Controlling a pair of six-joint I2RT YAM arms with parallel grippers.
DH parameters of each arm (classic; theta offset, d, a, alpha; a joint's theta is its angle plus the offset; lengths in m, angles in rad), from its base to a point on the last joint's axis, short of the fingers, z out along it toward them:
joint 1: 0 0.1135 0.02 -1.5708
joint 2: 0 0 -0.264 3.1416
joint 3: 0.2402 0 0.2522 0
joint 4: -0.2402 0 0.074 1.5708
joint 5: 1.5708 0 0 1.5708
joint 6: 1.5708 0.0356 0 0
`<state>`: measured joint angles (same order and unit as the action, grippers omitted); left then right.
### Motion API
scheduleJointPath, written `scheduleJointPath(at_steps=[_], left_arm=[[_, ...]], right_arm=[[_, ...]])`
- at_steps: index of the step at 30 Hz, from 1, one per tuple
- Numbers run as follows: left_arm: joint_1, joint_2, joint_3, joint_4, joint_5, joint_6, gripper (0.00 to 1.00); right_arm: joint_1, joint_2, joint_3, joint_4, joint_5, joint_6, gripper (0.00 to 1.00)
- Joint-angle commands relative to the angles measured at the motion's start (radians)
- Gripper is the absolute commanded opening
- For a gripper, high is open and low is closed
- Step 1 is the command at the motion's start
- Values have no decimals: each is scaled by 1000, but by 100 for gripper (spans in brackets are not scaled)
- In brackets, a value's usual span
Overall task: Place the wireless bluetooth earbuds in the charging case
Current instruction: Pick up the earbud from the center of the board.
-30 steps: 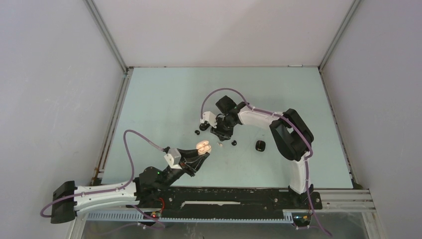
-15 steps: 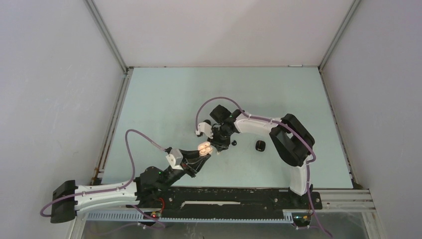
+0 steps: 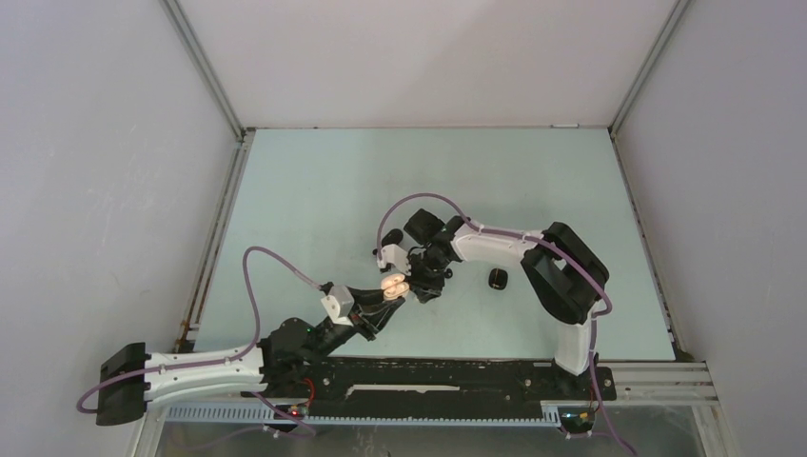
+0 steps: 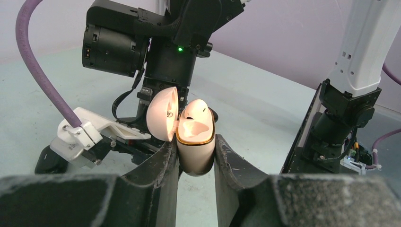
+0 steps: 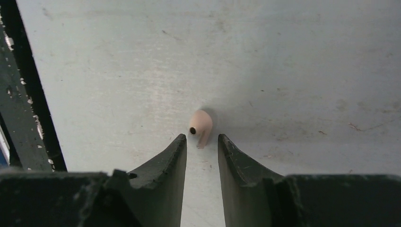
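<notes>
while our left end effector (image 4: 195, 142) clenches the open charging case (image 4: 196, 153), our right end effector (image 5: 202, 138) sits released near an earbud (image 5: 200, 124).

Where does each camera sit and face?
Top external: above and behind the bases, looking down on the table; both arms show.
Left wrist: behind the left gripper, facing the cream case it clamps and the right arm.
Right wrist: behind the right gripper, looking down at a pale earbud.
Shared: top and left wrist both show that case.

table (image 3: 314, 190) — pale green | lying on it: black case (image 3: 498, 278), cream earbud (image 5: 200, 124)
</notes>
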<state>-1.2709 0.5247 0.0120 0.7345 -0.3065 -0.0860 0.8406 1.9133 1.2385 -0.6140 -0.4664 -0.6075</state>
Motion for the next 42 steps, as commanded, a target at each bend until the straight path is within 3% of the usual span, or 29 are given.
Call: scheduleJointPath(at_steps=[1, 42], left_arm=[[4, -8, 22, 31, 16, 16, 0], [4, 33, 37, 32, 36, 2, 0]], right_arm=[[21, -54, -7, -17, -57, -52, 34], [118, 34, 2, 54, 172, 99, 37]])
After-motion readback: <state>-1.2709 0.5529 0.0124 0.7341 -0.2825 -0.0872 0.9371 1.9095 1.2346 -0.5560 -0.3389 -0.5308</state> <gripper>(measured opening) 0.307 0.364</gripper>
